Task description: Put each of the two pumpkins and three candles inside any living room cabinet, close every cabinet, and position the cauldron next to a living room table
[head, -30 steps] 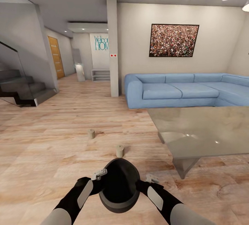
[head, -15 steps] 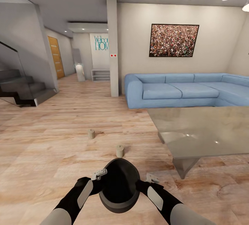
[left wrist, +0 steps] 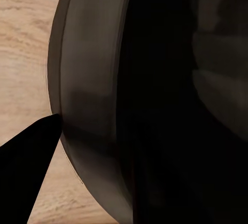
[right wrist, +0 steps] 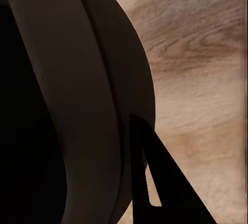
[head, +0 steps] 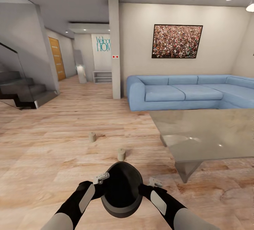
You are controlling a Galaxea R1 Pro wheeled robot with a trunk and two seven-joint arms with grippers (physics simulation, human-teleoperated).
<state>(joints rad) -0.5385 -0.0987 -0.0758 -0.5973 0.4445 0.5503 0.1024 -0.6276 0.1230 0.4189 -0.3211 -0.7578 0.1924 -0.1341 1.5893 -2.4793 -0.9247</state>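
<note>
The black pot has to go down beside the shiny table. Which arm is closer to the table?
Right. The cauldron sits between both hands, but the right hand is on the side facing the table.

Only one bit of text is being shown: teal lettering [head: 103, 43] on the far hallway wall [head: 100, 58], reading "Welco…" over "HOM…", the rest being cut off by the pillar [head: 114, 46]. Nothing else readable.

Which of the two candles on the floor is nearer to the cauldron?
The candle just beyond the cauldron; the other candle stands farther off, toward the stairs.
</note>
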